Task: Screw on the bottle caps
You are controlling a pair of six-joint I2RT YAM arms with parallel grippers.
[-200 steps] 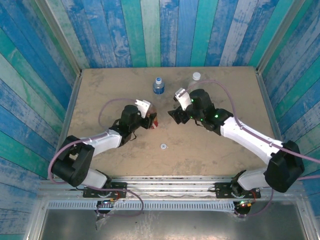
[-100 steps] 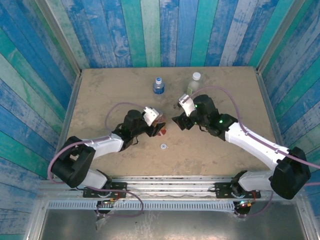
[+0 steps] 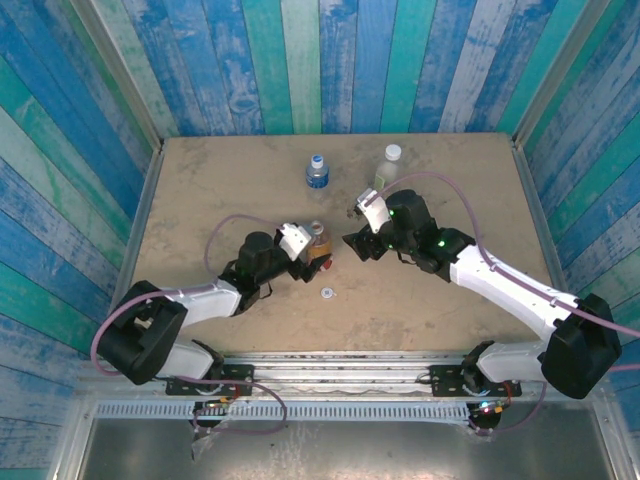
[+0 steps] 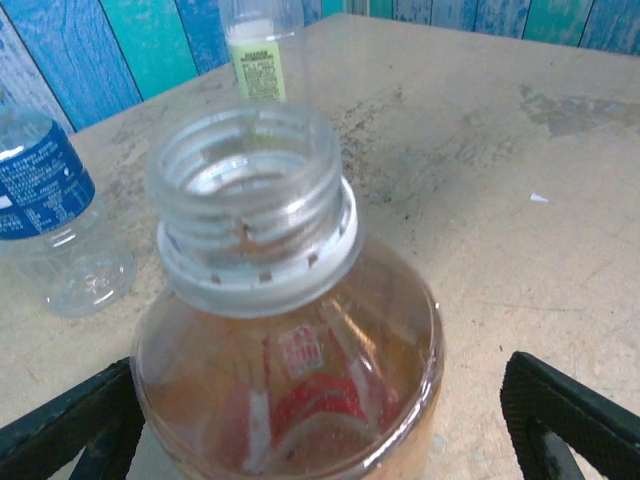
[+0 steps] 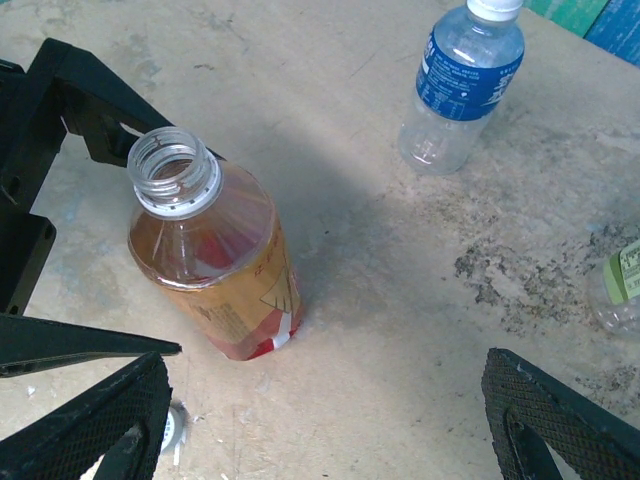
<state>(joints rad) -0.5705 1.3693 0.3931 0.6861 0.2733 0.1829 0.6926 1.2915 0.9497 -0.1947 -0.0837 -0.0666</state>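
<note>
The orange bottle (image 3: 318, 243) is stood upright near the middle of the table (image 3: 200, 180), with its threaded neck open and uncapped. It is straddled by the left gripper (image 3: 312, 250), whose jaws are spread wide. In the left wrist view one black finger (image 4: 70, 425) is seen at 8 o'clock of the bottle and the other at 4 o'clock. A gap is left on the right side, so the bottle is released, not gripped. The right gripper (image 3: 356, 243) is held just beside the bottle at 3 o'clock, with its jaws likewise parted and nothing between them.

A loose pale cap (image 3: 327, 293) is laid flat on the table near the bottle, at 6 o'clock. The blue bottle (image 3: 317, 174) is stood at 12 o'clock, well apart, and is capped. The pale bottle (image 3: 386, 168) is stood at 1 o'clock and is topped in white.

A red and tan label is wrapped round the orange bottle, but no word on it can be read. White lettering is carried on the blue label, too blurred to make out. Small dark print is borne on the pale bottle's yellow-green label, too fine to read.
</note>
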